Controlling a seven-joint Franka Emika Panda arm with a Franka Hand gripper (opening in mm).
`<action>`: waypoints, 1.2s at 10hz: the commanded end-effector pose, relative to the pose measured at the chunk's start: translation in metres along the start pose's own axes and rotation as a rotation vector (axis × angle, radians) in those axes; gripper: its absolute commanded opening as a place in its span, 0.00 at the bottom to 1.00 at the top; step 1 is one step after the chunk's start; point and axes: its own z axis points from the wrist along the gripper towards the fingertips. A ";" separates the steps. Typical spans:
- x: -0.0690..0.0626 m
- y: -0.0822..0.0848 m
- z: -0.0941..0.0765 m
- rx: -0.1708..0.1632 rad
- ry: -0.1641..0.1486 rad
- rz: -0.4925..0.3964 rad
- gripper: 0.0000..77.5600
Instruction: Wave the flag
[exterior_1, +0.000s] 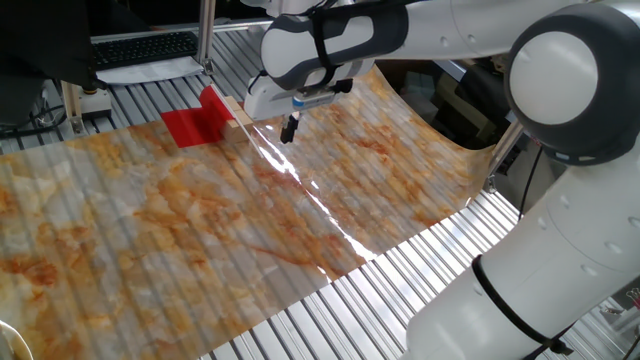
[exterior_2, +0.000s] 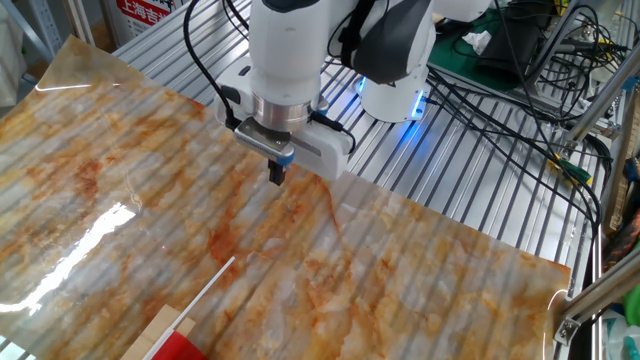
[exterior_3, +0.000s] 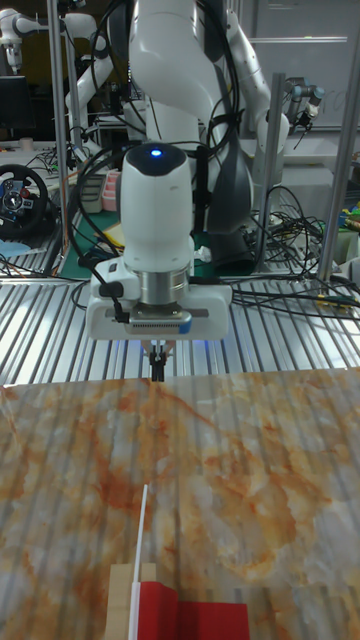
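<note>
The flag's red cloth (exterior_1: 193, 123) lies on the orange-marbled sheet (exterior_1: 200, 230) at the back left, with its tan wooden block (exterior_1: 233, 108) beside it. My gripper (exterior_1: 289, 131) hovers high up, well away from the block, pointing down, shut and holding nothing. In the other fixed view the gripper (exterior_2: 277, 176) hangs above the sheet, well apart from the flag's white stick (exterior_2: 207, 289) and block (exterior_2: 158, 335) at the bottom edge. In the tall view the gripper (exterior_3: 157, 372) is over the sheet's far edge, and the red cloth (exterior_3: 192, 620), block (exterior_3: 122, 600) and stick (exterior_3: 143, 530) lie near the bottom.
The marbled sheet (exterior_2: 400, 270) covers most of the slatted metal table (exterior_1: 420, 270). A metal post (exterior_1: 205, 30) and a keyboard (exterior_1: 140, 47) stand behind the flag. Cables (exterior_2: 520, 60) lie by the arm's base. A steering wheel (exterior_3: 20, 195) sits far left.
</note>
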 end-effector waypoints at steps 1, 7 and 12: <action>-0.001 0.000 -0.001 0.026 -0.011 0.060 0.00; -0.019 0.002 0.010 0.014 -0.016 0.115 0.00; -0.068 -0.008 0.020 0.005 -0.018 0.091 0.00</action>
